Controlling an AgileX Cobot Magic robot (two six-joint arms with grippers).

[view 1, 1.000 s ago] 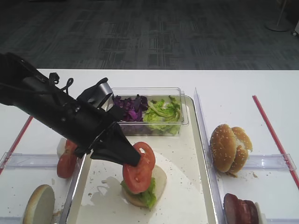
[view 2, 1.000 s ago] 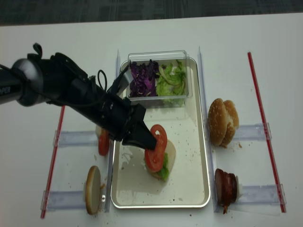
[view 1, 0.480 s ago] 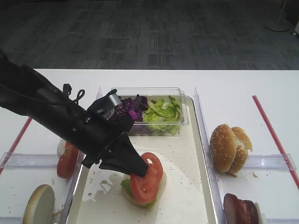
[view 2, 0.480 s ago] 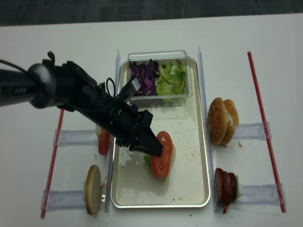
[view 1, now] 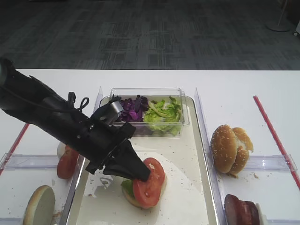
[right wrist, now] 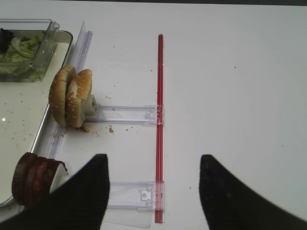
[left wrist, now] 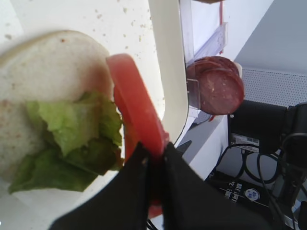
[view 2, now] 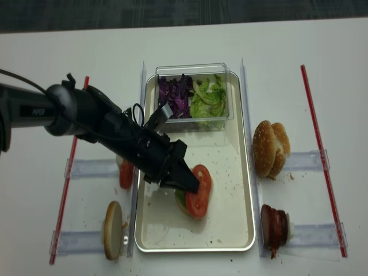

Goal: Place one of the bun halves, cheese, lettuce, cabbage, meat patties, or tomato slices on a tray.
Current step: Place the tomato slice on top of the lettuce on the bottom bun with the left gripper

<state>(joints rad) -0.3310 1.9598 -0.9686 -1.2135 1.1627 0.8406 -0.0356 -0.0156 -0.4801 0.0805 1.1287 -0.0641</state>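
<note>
My left gripper [view 1: 143,174] is shut on a red tomato slice [view 1: 149,182], held tilted just over a bun half topped with lettuce [view 1: 129,188] on the tray [view 1: 190,154]. In the left wrist view the tomato slice [left wrist: 136,115] stands on edge beside the lettuce [left wrist: 72,129] and pale bun half [left wrist: 48,62]. From overhead, the slice [view 2: 199,189] leans on the stack. More tomato slices [view 1: 67,161] sit left of the tray. My right gripper [right wrist: 153,191] stands open over bare table, beside the meat patties [right wrist: 33,177] and stacked bun halves [right wrist: 72,98].
A clear plastic box holds purple cabbage [view 1: 132,108] and lettuce [view 1: 163,112] at the tray's far end. A flat bun half [view 1: 39,205] lies at the front left. Red strips [view 1: 274,136] and clear holders [view 1: 276,161] flank the tray.
My left gripper has carried the tomato slice down and slightly right, from above the stack to low against the lettuce and bun half. The right gripper's earlier pose is not shown.
</note>
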